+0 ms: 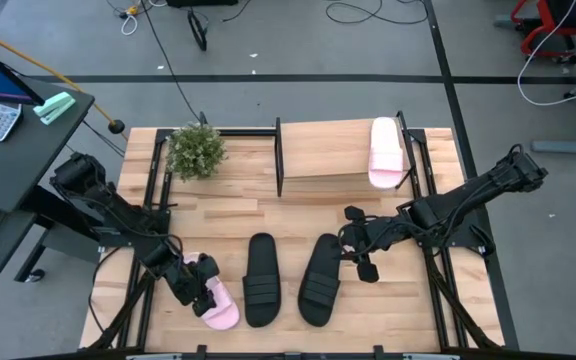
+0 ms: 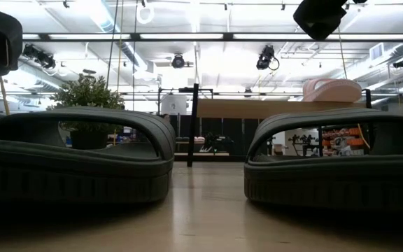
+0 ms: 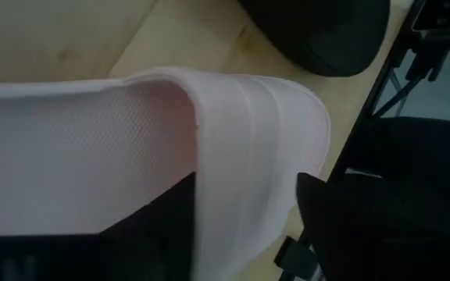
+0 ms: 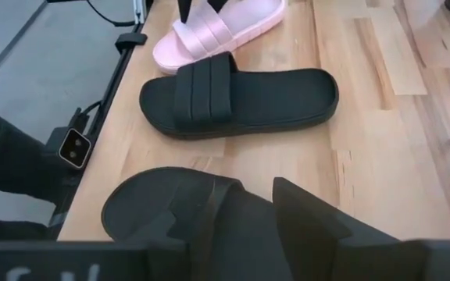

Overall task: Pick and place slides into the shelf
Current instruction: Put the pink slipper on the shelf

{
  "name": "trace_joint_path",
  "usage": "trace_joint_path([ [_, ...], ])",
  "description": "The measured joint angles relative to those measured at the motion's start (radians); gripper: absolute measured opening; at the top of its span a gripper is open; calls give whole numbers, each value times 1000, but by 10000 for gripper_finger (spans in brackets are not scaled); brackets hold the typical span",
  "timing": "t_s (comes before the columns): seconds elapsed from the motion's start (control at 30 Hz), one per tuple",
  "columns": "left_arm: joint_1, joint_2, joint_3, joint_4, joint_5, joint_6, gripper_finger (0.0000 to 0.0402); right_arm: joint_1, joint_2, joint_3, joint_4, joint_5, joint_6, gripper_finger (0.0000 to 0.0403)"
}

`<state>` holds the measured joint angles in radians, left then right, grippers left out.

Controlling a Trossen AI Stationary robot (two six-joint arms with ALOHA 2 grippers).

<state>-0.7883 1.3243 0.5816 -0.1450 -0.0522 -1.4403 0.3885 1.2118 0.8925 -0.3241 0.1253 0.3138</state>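
A pale pink slide (image 1: 220,312) lies at the table's near left. My left gripper (image 1: 200,288) is at it, open, one finger under the ribbed strap (image 3: 248,117) and one outside. Two black slides lie flat side by side on their soles: the left one (image 1: 261,280) and the right one (image 1: 320,280). My right gripper (image 1: 348,245) hovers open at the right black slide's (image 4: 155,203) far right edge. A second pink slide (image 1: 385,152) rests on the right end of the shelf's top board (image 1: 323,155). My left gripper straddles the pink slide's strap (image 3: 233,179), one finger (image 3: 147,234) inside the loop and one finger (image 3: 342,226) outside it, slanting down from the table's left. I cannot tell whether they touch the strap. The slide lies on the table.
A potted plant (image 1: 196,150) stands at the far left beside the shelf. Bare slatted tabletop (image 1: 218,220) lies between the shelf and the slides. The arms' black frames run along both table sides.
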Motion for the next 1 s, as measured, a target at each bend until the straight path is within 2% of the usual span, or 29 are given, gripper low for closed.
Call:
trace_joint_path([
  [0.1,0,0,0,-2,14,18,144,0,0,0,0,0,9,133],
  [0.23,0,0,0,5,44,64,35,1,0,0,0,-2,10,124],
  [0.27,0,0,0,7,47,68,21,1,0,0,0,-3,10,121],
  [0.5,0,-7,10,-3,68,86,12,1,-2,0,0,-43,45,95],
  [0.63,10,-11,55,-25,124,123,12,1,-20,5,-5,-53,60,79],
  [0.83,80,-11,215,-226,226,290,12,3,-54,60,-26,-52,39,61],
  [1.0,201,-11,380,-452,286,520,12,4,-70,163,-181,-50,-34,42],
])
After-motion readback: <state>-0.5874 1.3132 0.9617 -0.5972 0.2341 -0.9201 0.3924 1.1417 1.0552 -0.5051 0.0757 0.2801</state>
